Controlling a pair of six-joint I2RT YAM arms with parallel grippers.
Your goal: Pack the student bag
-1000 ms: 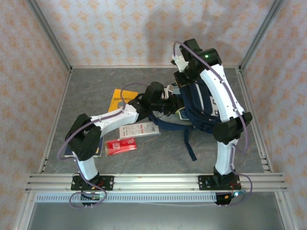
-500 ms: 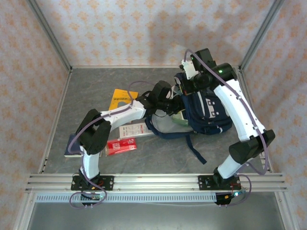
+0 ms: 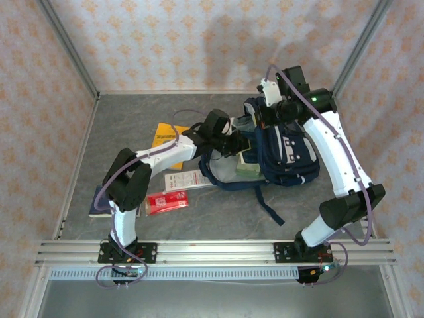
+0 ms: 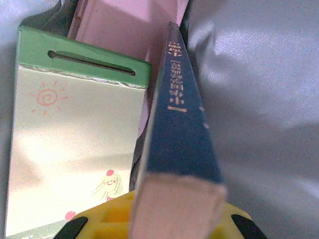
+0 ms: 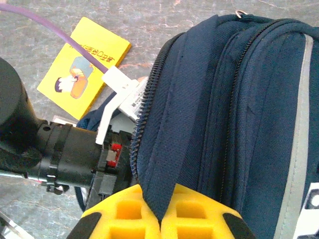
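Observation:
The student bag [image 3: 286,147], navy with grey stripes, lies at the right middle of the table with its opening facing left. My right gripper [image 3: 264,116] [image 5: 160,217] is shut on the navy fabric edge beside the zipper [image 5: 142,124], holding the opening up. My left gripper [image 3: 237,146] [image 4: 177,211] is shut on a navy-covered book [image 4: 182,134] with pinkish pages, held edge-on at the bag's mouth. A green notepad [image 4: 75,144] with a sun drawing lies beside it against the bag's grey lining [image 4: 259,99].
On the table left of the bag are a yellow book [image 3: 165,138] [image 5: 84,64], a white packet [image 3: 192,179] and a red packet [image 3: 166,201]. A dark book [image 3: 99,207] lies under the left arm. The bag's straps [image 3: 265,202] trail toward the front.
The right arm swung right and back, pulling the bag's edge and shifting the bag right. The left gripper followed with the book to the bag's mouth.

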